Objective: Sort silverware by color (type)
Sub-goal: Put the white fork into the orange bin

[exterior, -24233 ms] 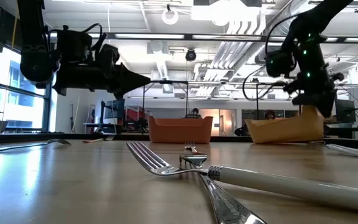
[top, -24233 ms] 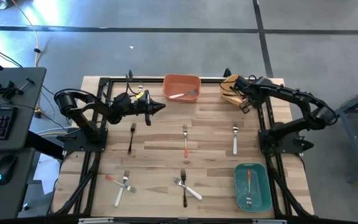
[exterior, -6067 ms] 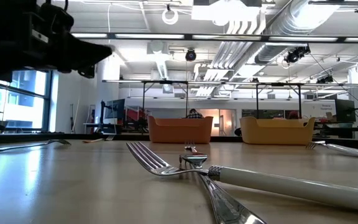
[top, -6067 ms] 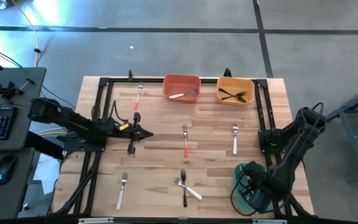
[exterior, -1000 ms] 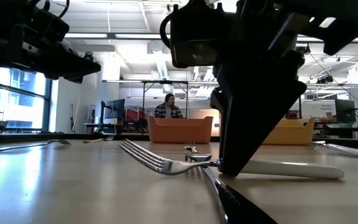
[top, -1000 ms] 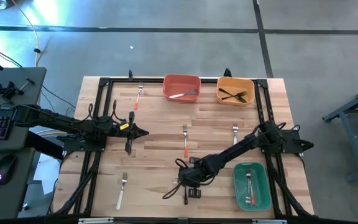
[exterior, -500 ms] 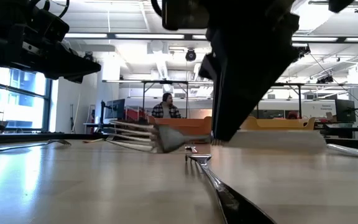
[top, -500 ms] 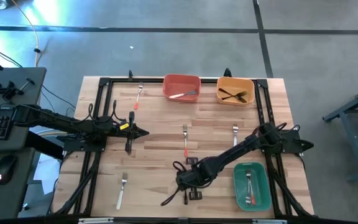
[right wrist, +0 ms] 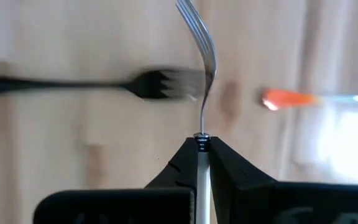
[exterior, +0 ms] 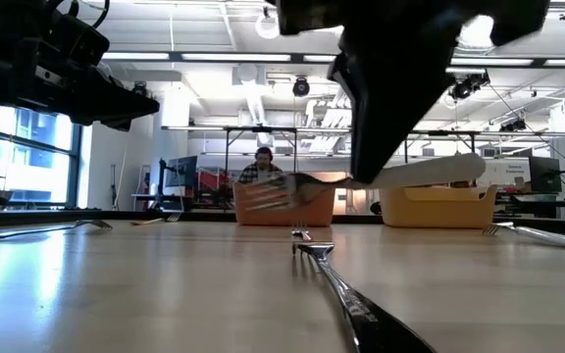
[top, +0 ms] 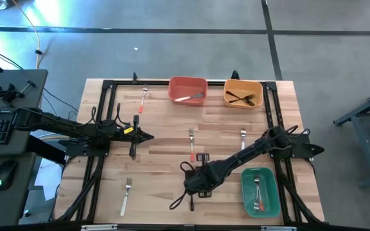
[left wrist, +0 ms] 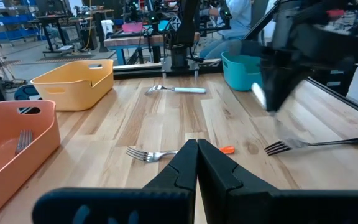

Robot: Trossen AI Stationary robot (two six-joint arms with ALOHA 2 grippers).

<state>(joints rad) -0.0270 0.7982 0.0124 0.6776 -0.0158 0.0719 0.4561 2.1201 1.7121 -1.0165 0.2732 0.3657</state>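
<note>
My right gripper (top: 195, 186) (exterior: 366, 178) is shut on a white-handled fork (exterior: 400, 176) above the table's near middle. Under it a black-handled fork (right wrist: 73, 84) (exterior: 346, 294) lies flat on the wood. A red-orange-handled fork (top: 191, 147) lies just beyond, and white-handled forks lie at the right (top: 242, 136) and near left (top: 126, 196). Another red-handled fork (top: 142, 101) lies at the far left. My left gripper (top: 149, 136) (left wrist: 197, 148) waits shut over the table's left side. My right gripper pinches the white fork's handle just behind the metal neck (right wrist: 202, 144) between its two fingers. The fingers come steeply from above and lie across the fork. The fork hangs clear of the table, close to level, its white handle end (exterior: 464, 167) sticking out free.
Three bins stand on the table: an orange one (top: 187, 82) and a yellow one (top: 243, 83) at the far edge, and a teal one (top: 246, 192) at the near right, each with forks inside. A black frame rail (top: 101, 115) runs along the sides. A person sits far behind the table.
My right gripper has gone up and tipped, taking the white fork with it. The fork lay across the black fork on the table and now hangs clear above it. The black fork has stayed on the wood.
</note>
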